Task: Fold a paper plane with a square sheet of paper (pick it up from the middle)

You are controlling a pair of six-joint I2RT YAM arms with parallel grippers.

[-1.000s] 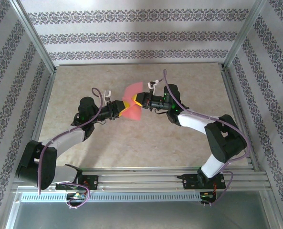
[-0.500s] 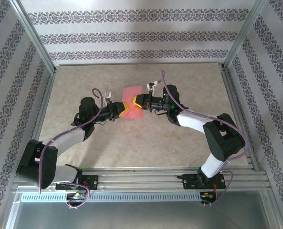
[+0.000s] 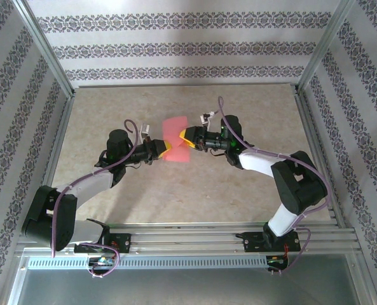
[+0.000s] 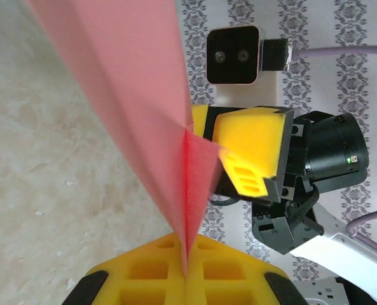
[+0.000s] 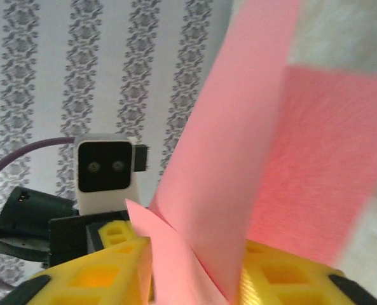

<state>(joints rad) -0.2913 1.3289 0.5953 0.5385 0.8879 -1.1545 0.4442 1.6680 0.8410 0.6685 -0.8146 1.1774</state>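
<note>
Pink paper sheet (image 3: 177, 140) is up off the table (image 3: 112, 114), between left gripper (image 3: 165, 149) and right gripper (image 3: 186, 135).
Top: sheet sits over table centre; jaw detail is too small to read. Left wrist: left fingers (image 4: 137, 257) are pinched tight on the sheet's folded point, their bases cropped at the frame bottom. Right wrist: right fingers (image 5: 99, 270) stand apart with the blurred sheet running through the gap; contact unclear.
</note>
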